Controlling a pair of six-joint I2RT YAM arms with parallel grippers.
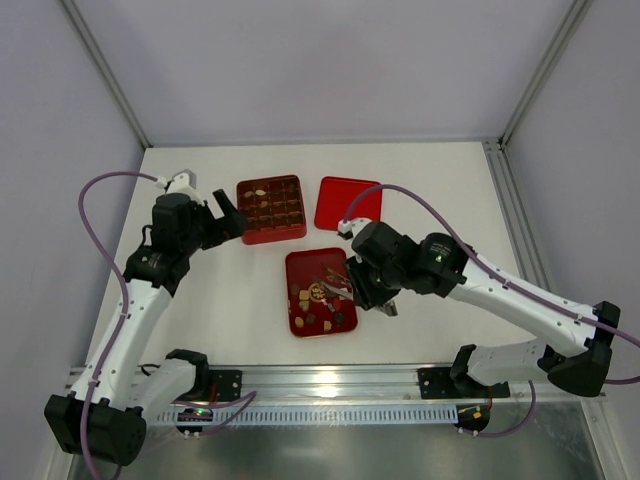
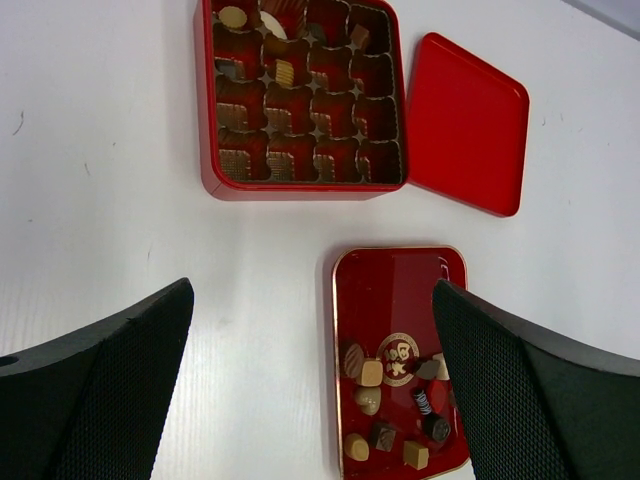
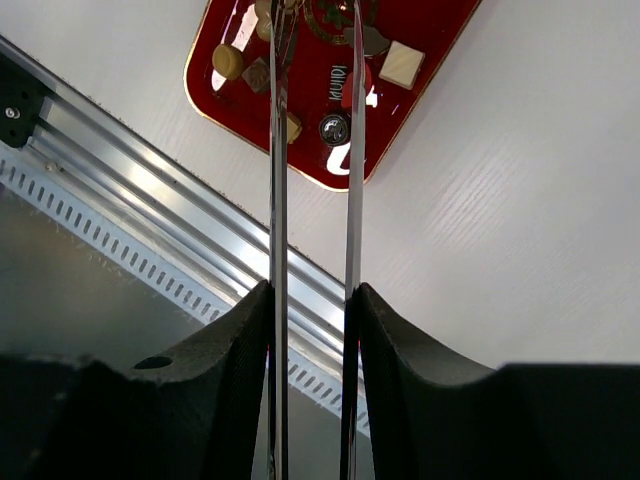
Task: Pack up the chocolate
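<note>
Several tiny chocolate pieces [image 2: 372, 372], brown and cream, lie at the near end of a flat red tray [image 2: 395, 285]. A few more sit in the far cells of the red compartmented box [image 2: 208, 120]. My left gripper [image 2: 312, 290] is open and empty, hovering over the table just left of the box. My right gripper [image 3: 313, 295] is shut on metal tongs [image 3: 279, 150]. The blades reach over the tray [image 3: 440, 20] among the chocolates [image 3: 402, 63]. Their tips run off the top edge, so I cannot tell if they hold a piece.
The flat red lid [image 1: 347, 203] lies right of the box [image 1: 271, 209], beyond the tray [image 1: 300, 262]. An aluminium rail [image 1: 330, 378] runs along the table's near edge, close to the tray. Grey walls enclose the table.
</note>
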